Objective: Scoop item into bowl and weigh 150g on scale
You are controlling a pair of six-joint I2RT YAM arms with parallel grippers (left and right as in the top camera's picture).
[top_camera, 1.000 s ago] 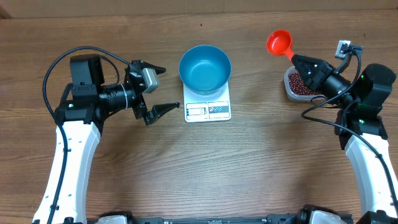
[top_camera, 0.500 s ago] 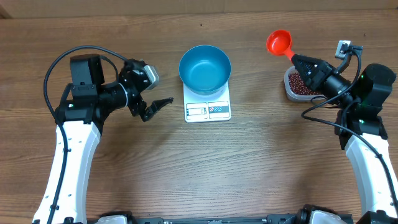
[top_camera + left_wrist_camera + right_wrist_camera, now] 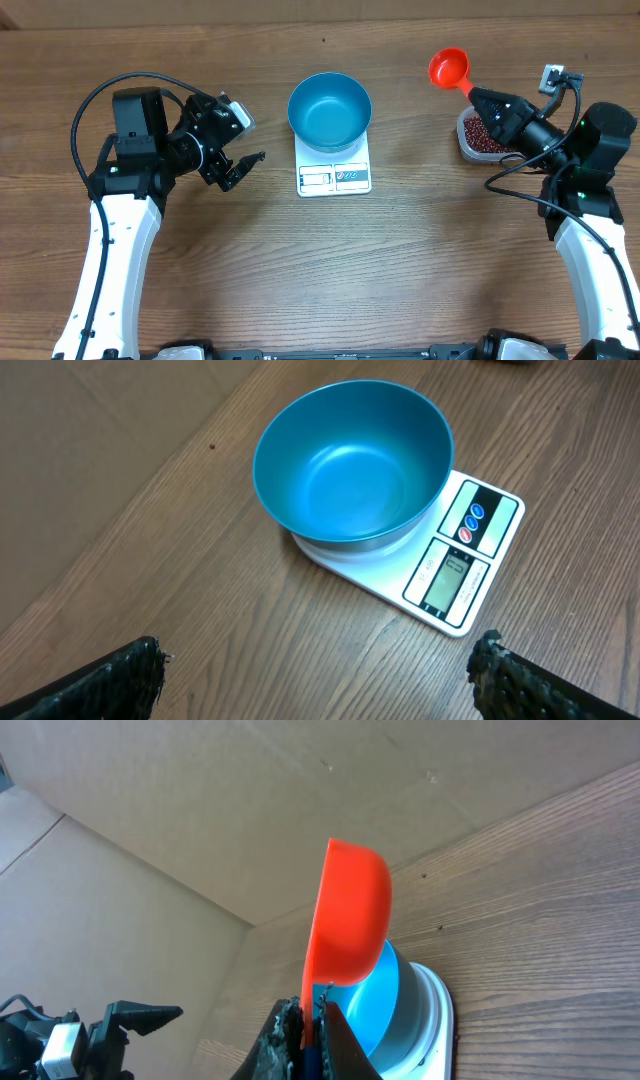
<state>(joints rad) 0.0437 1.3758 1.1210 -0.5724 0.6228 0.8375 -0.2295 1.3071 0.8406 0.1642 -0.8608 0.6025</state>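
While my right gripper [image 3: 478,97] clamps the scoop [image 3: 449,68], my left gripper [image 3: 315,685] gapes empty; the tilted scoop holds no beans to shed before the bowl [image 3: 329,110].

Left gripper [image 3: 320,660] hovers with jaws spread wide; right gripper [image 3: 473,94], arm reaching forward, has jaws clamped on a red scoop [image 3: 449,68].

lab test bench: wooden table [image 3: 320,270], cardboard backdrop [image 3: 180,810]

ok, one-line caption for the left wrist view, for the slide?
Empty blue bowl on the white scale, framed by the open left gripper, wooden table below.
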